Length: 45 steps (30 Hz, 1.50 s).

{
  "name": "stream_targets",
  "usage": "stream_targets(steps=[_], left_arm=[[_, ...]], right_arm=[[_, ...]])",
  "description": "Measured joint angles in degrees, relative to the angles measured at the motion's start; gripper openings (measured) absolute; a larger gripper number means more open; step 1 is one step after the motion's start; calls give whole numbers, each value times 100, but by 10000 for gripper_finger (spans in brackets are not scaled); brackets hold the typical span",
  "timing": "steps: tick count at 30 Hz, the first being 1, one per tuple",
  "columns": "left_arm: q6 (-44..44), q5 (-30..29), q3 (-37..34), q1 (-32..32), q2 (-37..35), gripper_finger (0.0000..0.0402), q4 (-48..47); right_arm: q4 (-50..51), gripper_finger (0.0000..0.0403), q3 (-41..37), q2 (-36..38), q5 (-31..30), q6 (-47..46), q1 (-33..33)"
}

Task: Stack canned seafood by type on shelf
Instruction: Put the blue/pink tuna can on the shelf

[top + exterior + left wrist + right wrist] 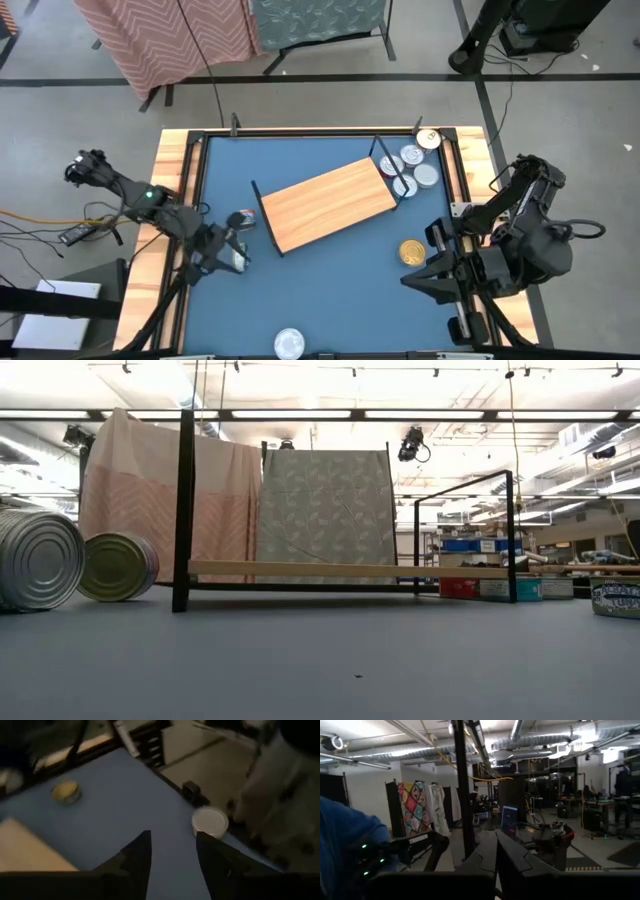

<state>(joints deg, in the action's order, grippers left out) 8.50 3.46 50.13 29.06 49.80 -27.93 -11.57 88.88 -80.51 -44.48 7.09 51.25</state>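
Light-wood shelf [330, 205] lies skewed mid-counter [320, 290]; round flat tins [416, 165] crowd its far-right end. Left pincer [170, 857] gapes empty; right pincer [496, 851] pressed together.

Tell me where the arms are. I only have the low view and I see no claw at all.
Observer: The left claw is open and empty, over blue table beside the shelf.
Operator: And the right one?
Observer: The right claw is shut on nothing, by the table's right edge.
Operator: Any loose tin near it?
Observer: Yes, a gold tin lies flat just in front of that arm.
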Motion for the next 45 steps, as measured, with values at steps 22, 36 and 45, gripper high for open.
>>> stream_targets(steps=[22,36,45], left_arm=[[2369,-630,2,105,1708,239,-3270],[3053,-961,7,105,2391,313,-3211],[3053,-734,-67,105,2454,259,-2939]], right_arm=[[-79,17,0,2,-297,-349,-272],[-77,18,0,2,-223,-360,-270],[-79,15,0,2,-72,-345,-270]])
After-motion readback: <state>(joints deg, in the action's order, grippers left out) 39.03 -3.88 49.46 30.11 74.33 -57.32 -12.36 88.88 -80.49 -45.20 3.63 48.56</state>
